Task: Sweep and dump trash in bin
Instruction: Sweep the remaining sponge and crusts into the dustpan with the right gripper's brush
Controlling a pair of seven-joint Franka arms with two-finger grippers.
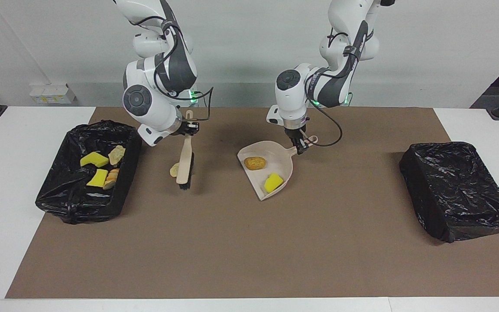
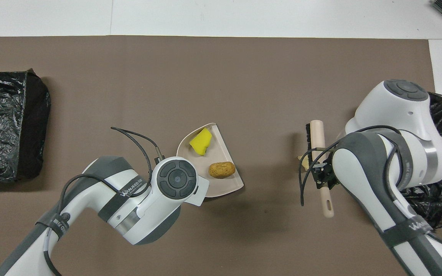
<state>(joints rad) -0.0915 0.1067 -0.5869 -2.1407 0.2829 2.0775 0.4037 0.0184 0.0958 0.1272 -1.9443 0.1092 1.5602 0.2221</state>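
to sweep last loose scrap (image 1: 174,169) toward dustpan (image 1: 285,170): right claw (image 1: 187,128) clamps brush (image 1: 185,167) handle, bristles raised above scrap. left claw (image 1: 300,145) grips dustpan handle; roll (image 1: 255,163) and sponge piece (image 1: 273,182) inside. four pieces lie in bin (image 1: 54,190). keep pan lip flat on surface (image 1: 249,260), stroke low.

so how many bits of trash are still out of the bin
3. A bread roll and a yellow sponge piece lie in the dustpan; a pale scrap sits on the mat below the raised brush. More could be hidden under the arms.
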